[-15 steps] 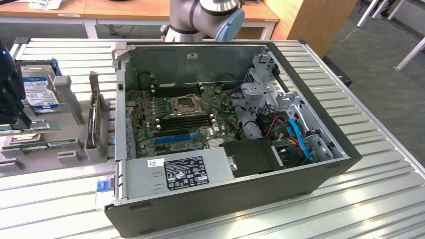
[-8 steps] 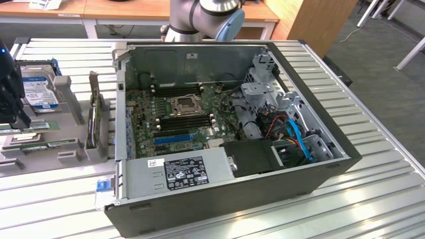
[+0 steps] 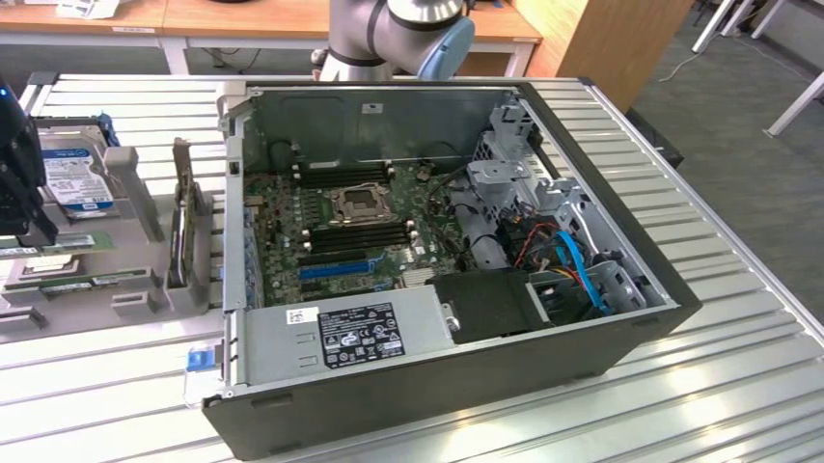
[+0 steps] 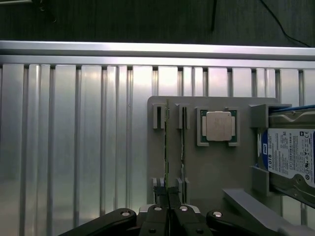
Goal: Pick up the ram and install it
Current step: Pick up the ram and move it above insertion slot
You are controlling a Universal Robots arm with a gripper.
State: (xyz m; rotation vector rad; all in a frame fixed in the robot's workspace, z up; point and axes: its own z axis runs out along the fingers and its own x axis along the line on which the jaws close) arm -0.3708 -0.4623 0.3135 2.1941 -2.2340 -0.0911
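The ram [image 4: 166, 147] is a thin green stick held on edge in my gripper, lifted out of its slot in the grey holder tray [image 4: 197, 172]. A second stick [image 4: 183, 142] stands in the slot beside it. My gripper [image 4: 168, 196] is shut, its fingertips closed on the near end of the ram. In the exterior view my gripper [image 3: 37, 231] hangs over the tray [image 3: 129, 299] at that view's left, beside the open computer case [image 3: 451, 386]. The green motherboard [image 3: 347, 222] with its dark memory slots [image 3: 361, 236] lies inside.
A square processor chip [image 4: 218, 125] and a silver hard drive [image 4: 290, 157] with a blue-and-white label sit on the same tray. Grey upright brackets [image 3: 187, 231] stand between tray and case. The ribbed metal table [image 4: 74, 147] stretches beyond the tray. Cables and a drive cage [image 3: 528, 193] fill the case's right side.
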